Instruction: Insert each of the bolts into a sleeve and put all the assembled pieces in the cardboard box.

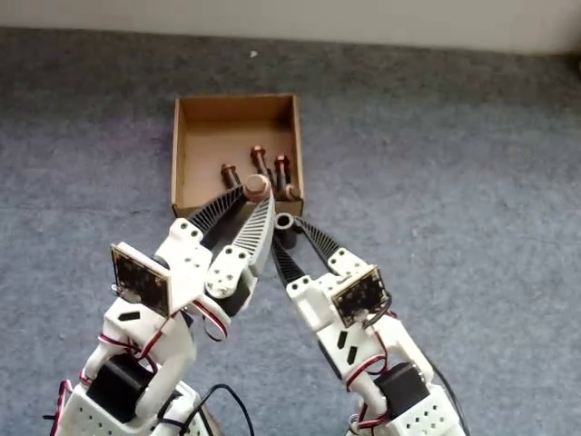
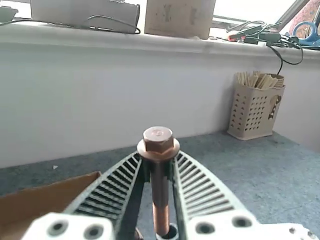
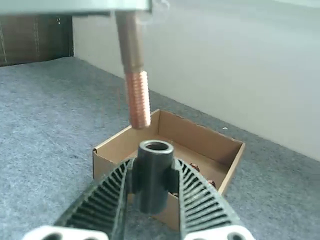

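High view: left claw (image 1: 255, 194) is clamping a copper-coloured bolt (image 1: 257, 187), fingers closed snug on the shank just under the hex head; bolt is standing upright, head up, threaded end pointing down; right claw (image 1: 285, 229) is pinching a dark sleeve (image 1: 284, 221), both fingers closed against its sides; sleeve is standing upright with its open bore facing up; the two claws are meeting at the near wall of the cardboard box (image 1: 178, 154), sleeve just outside that wall, bolt head showing over the box's near edge; right wrist view: bolt's threaded tip (image 3: 140, 112) is hanging just above the sleeve's mouth (image 3: 156, 147), not inside it and not quite centred over it; left wrist view: shank is running down between the ribbed fingers (image 2: 200, 192) toward the sleeve's rim below; at least four assembled pieces (image 1: 260, 162) are lying inside the box, bunched toward the wall nearest the arms; box is sitting on the grey carpeted table (image 1: 454, 182); a perforated holder (image 2: 255, 112) full of sticks is standing by the white wall behind.
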You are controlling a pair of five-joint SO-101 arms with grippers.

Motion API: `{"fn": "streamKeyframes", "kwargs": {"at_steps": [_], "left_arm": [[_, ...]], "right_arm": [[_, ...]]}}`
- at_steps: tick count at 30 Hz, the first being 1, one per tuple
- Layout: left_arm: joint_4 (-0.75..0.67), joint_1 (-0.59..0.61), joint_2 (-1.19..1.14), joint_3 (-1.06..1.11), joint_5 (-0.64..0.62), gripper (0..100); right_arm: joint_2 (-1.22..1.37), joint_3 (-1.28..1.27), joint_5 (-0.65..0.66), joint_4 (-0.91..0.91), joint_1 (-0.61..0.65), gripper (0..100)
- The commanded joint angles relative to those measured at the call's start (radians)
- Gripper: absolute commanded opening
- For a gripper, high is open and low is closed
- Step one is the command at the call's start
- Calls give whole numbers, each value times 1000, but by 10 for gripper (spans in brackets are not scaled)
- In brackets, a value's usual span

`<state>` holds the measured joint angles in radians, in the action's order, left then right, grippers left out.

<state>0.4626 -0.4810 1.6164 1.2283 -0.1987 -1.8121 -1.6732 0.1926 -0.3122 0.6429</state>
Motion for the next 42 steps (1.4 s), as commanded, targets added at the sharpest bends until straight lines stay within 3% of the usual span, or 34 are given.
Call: {"fn": "streamKeyframes", "kwargs": {"at_steps": [1,17,30,42], "left_arm": [[-66,12,5,-2,-8,6],[-64,4,8,110,-6,6],[31,2,7,140,-6,8],[112,-15,-1,137,-8,155]], "right_arm": [[-25,-79,18,30,38,5],[-25,-76,18,30,33,5],[-25,-79,12,159,-108,5],[-25,-79,12,159,-108,5]]}}
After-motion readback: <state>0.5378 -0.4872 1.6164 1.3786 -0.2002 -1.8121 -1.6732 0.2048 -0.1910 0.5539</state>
